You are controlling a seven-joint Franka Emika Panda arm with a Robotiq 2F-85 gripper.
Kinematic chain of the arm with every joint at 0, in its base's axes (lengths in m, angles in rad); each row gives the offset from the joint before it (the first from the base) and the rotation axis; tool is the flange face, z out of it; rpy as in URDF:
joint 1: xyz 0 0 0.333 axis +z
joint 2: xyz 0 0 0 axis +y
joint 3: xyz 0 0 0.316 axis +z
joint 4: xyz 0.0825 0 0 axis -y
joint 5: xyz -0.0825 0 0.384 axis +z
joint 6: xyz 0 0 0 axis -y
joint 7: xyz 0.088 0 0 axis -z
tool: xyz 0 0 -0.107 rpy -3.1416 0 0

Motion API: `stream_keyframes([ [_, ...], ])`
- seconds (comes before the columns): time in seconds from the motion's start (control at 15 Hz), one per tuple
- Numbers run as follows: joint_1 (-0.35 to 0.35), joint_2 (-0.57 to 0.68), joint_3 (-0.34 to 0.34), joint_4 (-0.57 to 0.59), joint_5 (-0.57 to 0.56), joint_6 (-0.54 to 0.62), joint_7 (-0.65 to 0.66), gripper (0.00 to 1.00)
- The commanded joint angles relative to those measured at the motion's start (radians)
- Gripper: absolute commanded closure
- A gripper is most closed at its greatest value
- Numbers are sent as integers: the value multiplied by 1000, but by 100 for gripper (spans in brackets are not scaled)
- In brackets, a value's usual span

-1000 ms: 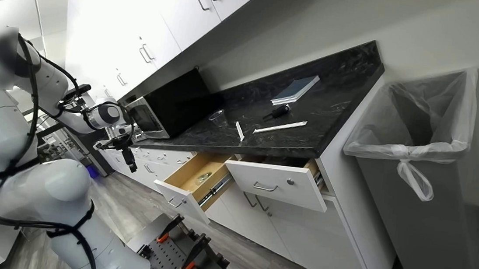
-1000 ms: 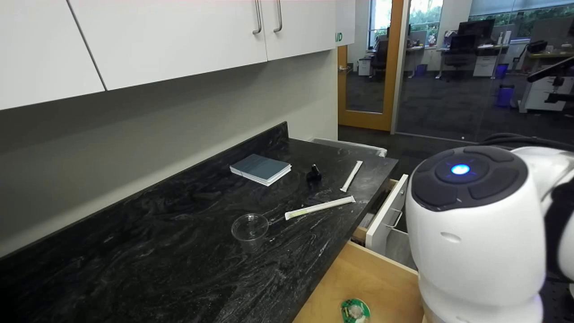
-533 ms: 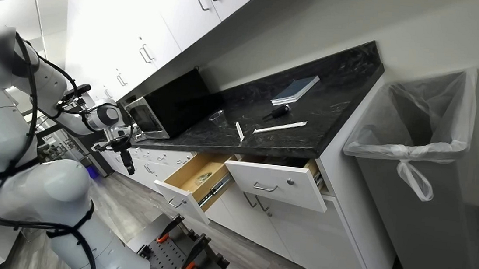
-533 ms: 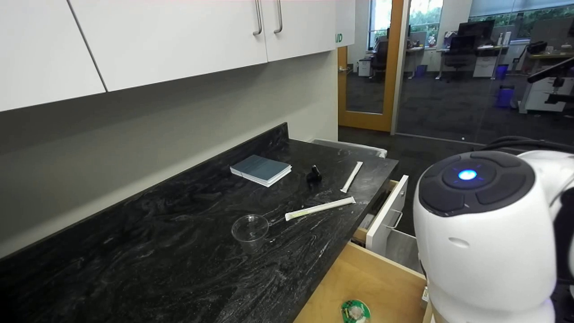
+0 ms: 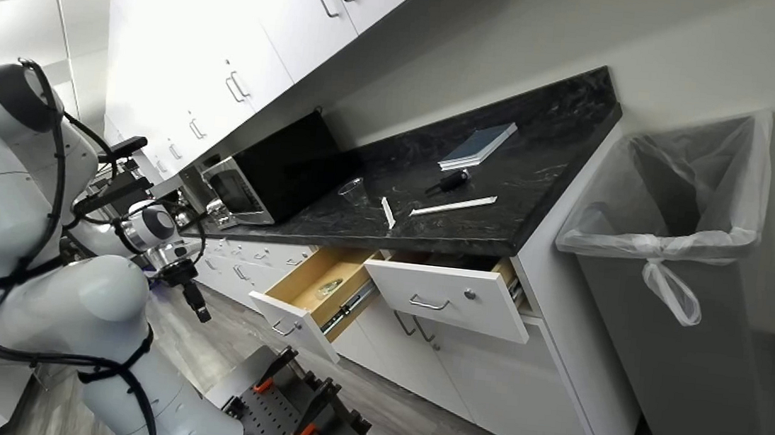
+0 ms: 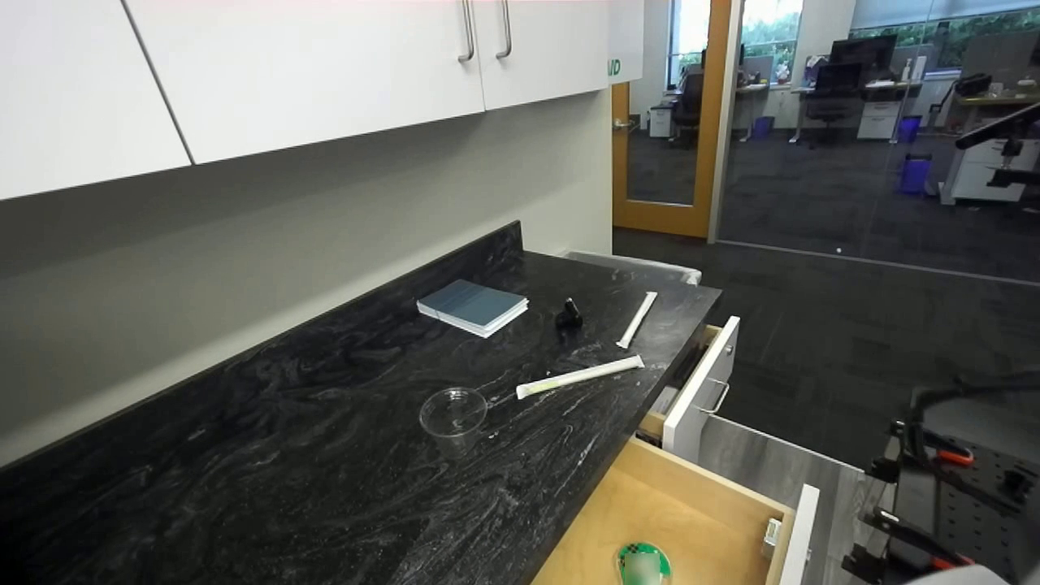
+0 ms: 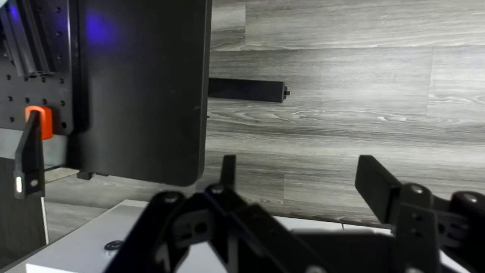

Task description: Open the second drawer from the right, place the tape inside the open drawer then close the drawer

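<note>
Since half a second ago the gripper (image 7: 297,170) has swung lower, and the arm (image 5: 78,294) has uncovered the front of the narrow drawer (image 6: 707,520) in an exterior view. The gripper's fingers (image 7: 376,185) are released and stand spread, with floor (image 7: 333,125) showing between them. Green tape (image 6: 642,562) (its middle blurred) lies inside that pulled-out drawer. Just beside the drawer, the wider drawer (image 5: 455,288) stands partly out under the dark counter (image 6: 309,455).
</note>
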Motion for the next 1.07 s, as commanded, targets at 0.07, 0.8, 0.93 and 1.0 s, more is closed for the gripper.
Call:
stream_keyframes([
  [0.07,30,-22,-41,-176,-188,292,116,58],
  [0.8,13,37,-170,-236,-429,535,170,99],
  [0.93,33,62,-239,-226,-564,587,223,100],
  [1.0,46,69,-276,-217,-644,596,261,100],
])
